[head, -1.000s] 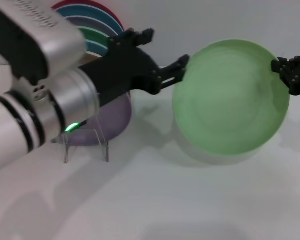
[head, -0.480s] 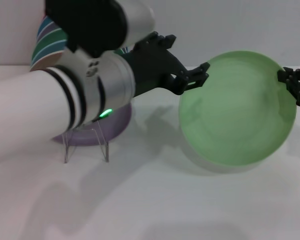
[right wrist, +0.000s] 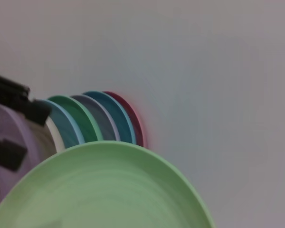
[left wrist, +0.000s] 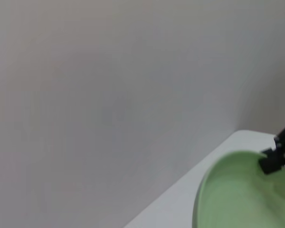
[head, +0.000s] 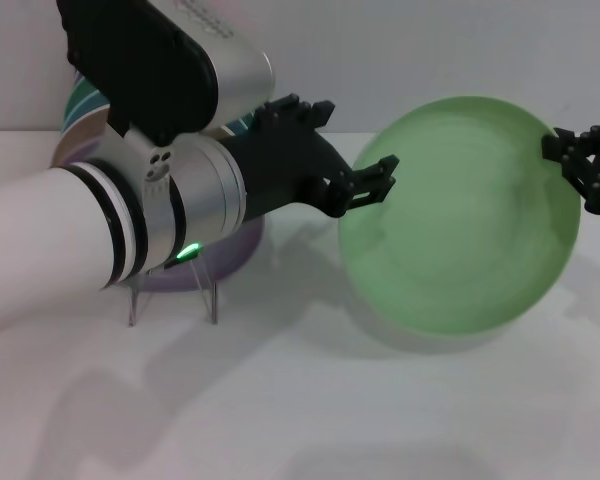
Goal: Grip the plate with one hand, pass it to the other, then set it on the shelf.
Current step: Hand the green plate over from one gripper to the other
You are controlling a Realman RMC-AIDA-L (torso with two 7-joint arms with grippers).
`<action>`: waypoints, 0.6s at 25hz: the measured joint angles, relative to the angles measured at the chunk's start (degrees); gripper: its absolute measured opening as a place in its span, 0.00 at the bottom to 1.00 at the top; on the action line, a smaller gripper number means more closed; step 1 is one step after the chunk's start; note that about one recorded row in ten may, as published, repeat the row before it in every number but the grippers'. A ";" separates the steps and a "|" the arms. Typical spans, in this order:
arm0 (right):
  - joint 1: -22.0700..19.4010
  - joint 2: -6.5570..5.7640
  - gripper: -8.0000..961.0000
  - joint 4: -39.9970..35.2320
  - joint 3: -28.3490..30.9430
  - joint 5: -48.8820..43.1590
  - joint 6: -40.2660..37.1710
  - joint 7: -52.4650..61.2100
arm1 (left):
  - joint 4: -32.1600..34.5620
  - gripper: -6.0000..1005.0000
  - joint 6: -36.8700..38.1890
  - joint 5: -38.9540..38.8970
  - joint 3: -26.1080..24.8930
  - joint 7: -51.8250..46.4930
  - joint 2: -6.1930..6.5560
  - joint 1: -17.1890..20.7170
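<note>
**Handover in progress: left claw at plate rim, right claw holding**

Far left: stack of coloured plates [head: 80, 110] against the wall, mostly hidden behind the left arm. Below it the shelf [head: 170, 290], thin metal wire rack on the table [head: 280, 400], with a lilac plate [head: 235, 245] already leaning in it.

Left claw [head: 365, 180] reaches across from the left, fingers parted, tips right at the near edge of the plate [head: 460, 215]. Can't confirm contact yet; reads as open, not clamped.

Plate is tilted up on edge, held off the table, well right of the shelf.

Right claw [head: 580, 165] at the far right pinches the plate's rim, closed on it and carrying it.

Step, as I judge it: the pass. Next needs the left claw to close on the rim and get a firm bite before the right lets go, else the plate drops. Then swing it left to the shelf, beside the lilac one
</note>
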 joint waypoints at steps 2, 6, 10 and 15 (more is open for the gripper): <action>0.48 -0.08 0.04 -0.57 -0.21 0.74 0.07 -0.43 | 0.65 0.79 0.04 -0.13 0.01 0.31 -0.03 -0.02; 2.15 -0.16 0.04 -2.80 -1.26 0.83 -0.04 -1.46 | 1.30 0.79 0.19 -0.21 -0.01 0.66 -0.06 -0.19; 3.36 -0.18 0.05 -3.97 -2.77 0.92 -0.27 -1.89 | 1.85 0.79 0.18 -0.23 -0.51 0.98 -0.07 -0.36; 4.43 -0.21 0.05 -4.04 -3.98 0.98 -0.31 -1.95 | 3.58 0.79 0.51 -0.26 -0.73 1.10 -0.13 -0.88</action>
